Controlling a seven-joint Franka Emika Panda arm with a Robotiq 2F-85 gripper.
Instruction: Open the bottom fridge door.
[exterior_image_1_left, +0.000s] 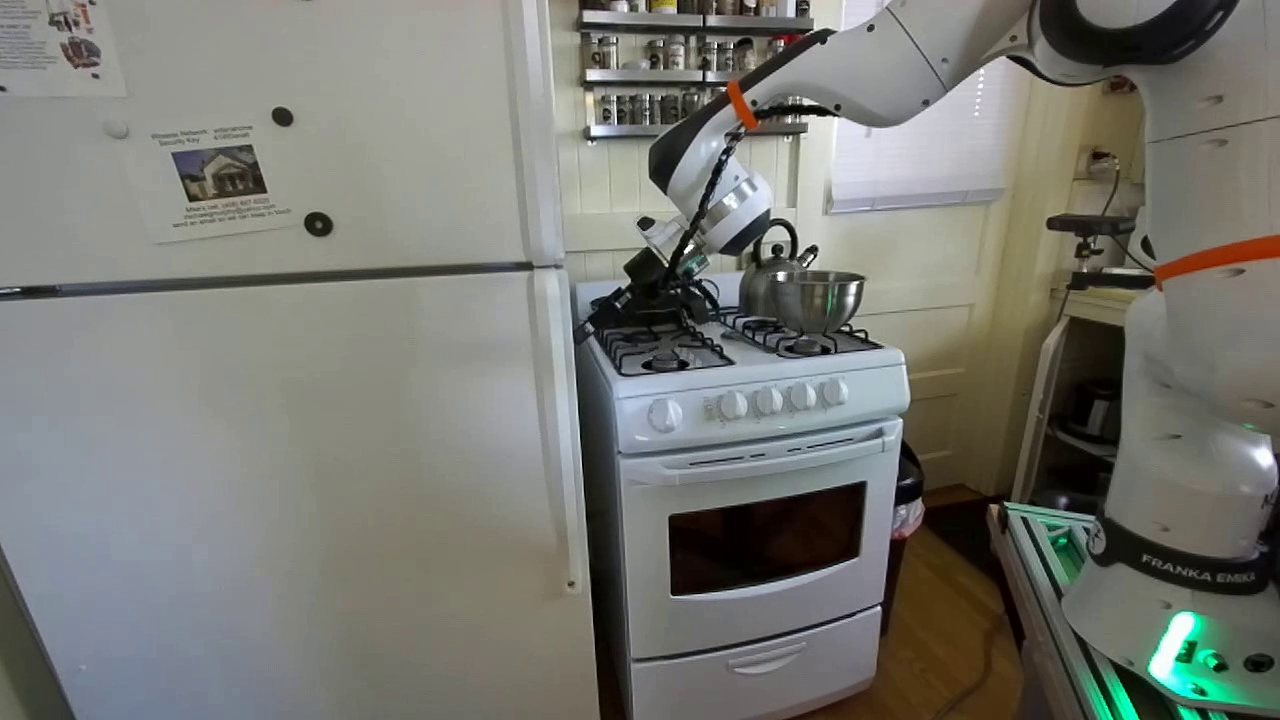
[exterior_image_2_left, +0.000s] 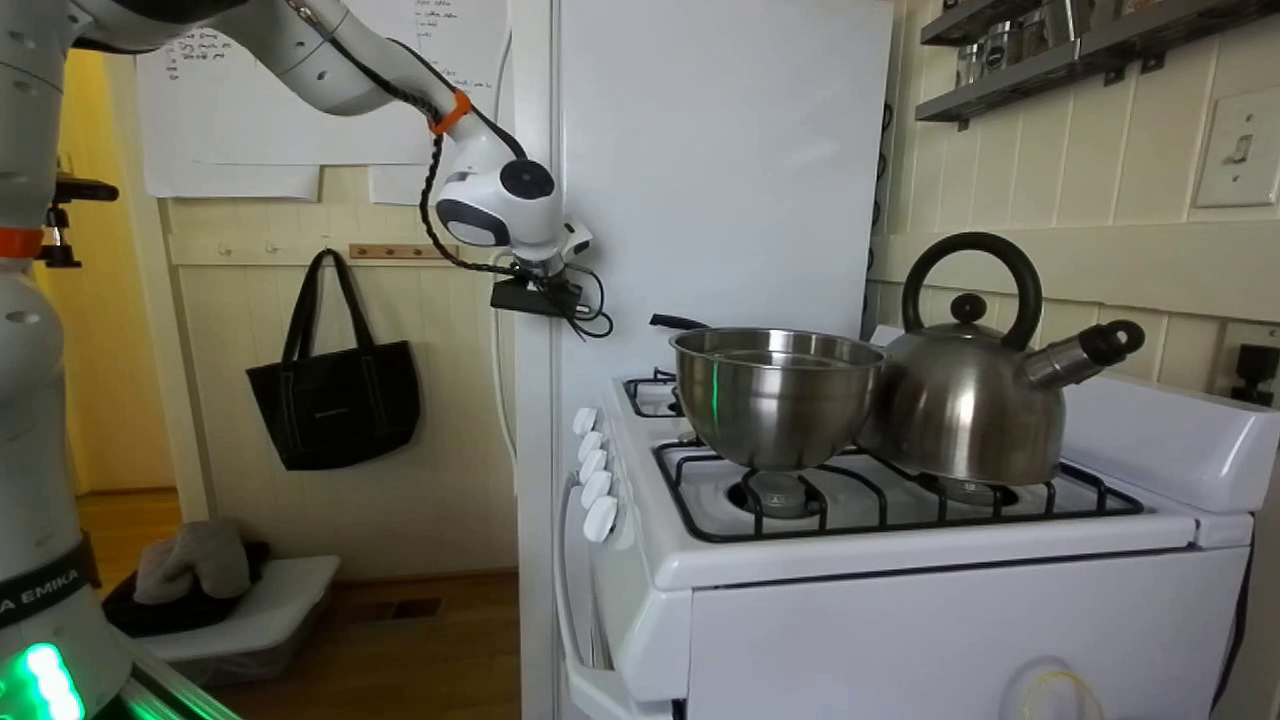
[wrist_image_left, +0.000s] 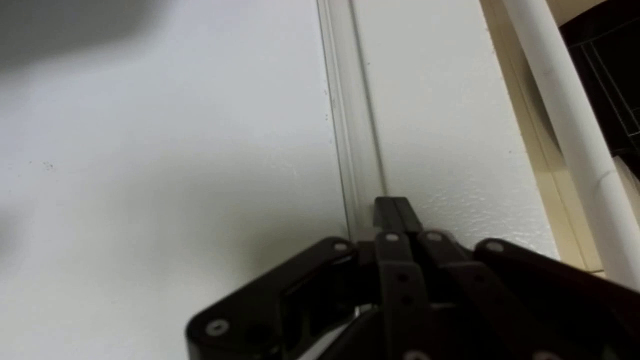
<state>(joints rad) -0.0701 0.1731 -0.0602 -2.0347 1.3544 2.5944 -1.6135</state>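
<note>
Jaws pressed together, fingertips (wrist_image_left: 386, 215) by the edge of the bottom fridge door (exterior_image_1_left: 300, 480).
Plain, white, nearly closed, it stands beside the gas stove (exterior_image_1_left: 760, 620); only the wrist view details its gasket (wrist_image_left: 350, 110), only both exterior views the kettle (exterior_image_2_left: 960, 420).

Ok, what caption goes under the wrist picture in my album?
Closed gripper at the back edge of the bottom fridge door, with the white handle at right.
</note>
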